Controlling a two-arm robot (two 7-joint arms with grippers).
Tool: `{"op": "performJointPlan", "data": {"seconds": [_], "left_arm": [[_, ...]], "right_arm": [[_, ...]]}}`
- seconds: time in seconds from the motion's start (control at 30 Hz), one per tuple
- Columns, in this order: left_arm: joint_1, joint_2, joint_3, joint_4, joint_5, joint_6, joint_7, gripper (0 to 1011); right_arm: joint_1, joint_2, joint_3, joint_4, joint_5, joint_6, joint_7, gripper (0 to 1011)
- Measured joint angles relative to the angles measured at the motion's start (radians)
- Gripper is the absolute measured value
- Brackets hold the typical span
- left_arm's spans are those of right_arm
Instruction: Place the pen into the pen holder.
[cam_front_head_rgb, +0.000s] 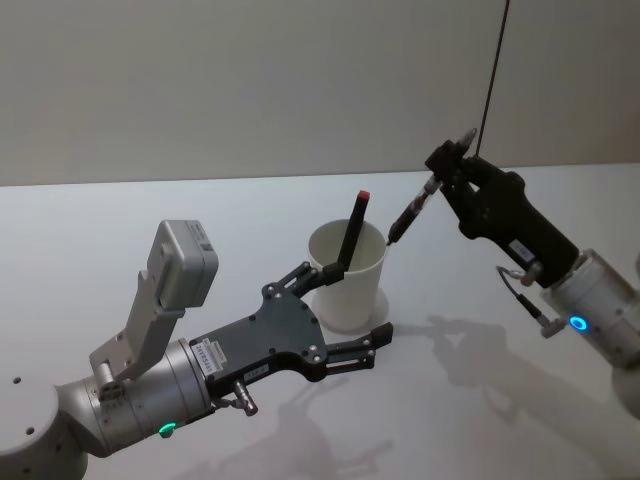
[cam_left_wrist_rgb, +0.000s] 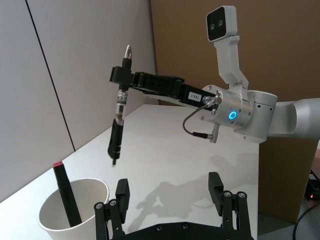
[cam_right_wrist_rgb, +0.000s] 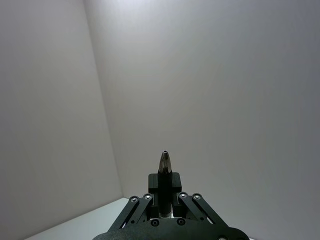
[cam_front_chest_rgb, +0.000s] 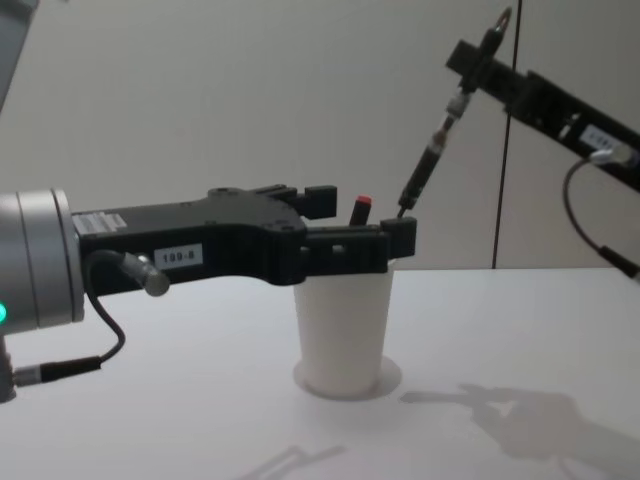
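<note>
A: Worktop (cam_front_head_rgb: 120, 260) status?
B: Left gripper (cam_front_head_rgb: 345, 310) sits with jaws released, beside the pen holder (cam_front_head_rgb: 345, 285); cup outside the jaws, contact can't be judged.
A: Right side?
B: Right gripper (cam_front_head_rgb: 440, 180) at 2 o'clock from the cup, raised, jaws clenched on the pen (cam_front_head_rgb: 410, 215). Pen tilted, tip down, just above the rim's right edge, not yet inside.
A: Anything in the cup?
B: One black red-capped pen (cam_front_head_rgb: 352, 232), leaning.
</note>
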Motion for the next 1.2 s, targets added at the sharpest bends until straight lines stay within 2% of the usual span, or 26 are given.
{"op": "performJointPlan", "data": {"seconds": [0.23,0.77,1.2], "left_arm": [[0.000,0.000,0.000,0.000,0.000,0.000,0.000,1000],[0.000,0.000,0.000,0.000,0.000,0.000,0.000,1000],[0.000,0.000,0.000,0.000,0.000,0.000,0.000,1000]], "right_arm": [[0.033,-0.024,-0.016,0.060,-0.024,-0.030,-0.002,128],[0.100,-0.073,-0.039,0.200,-0.031,-0.116,0.003,128],[0.147,-0.105,-0.057,0.291,-0.040,-0.142,0.007,128]]}}
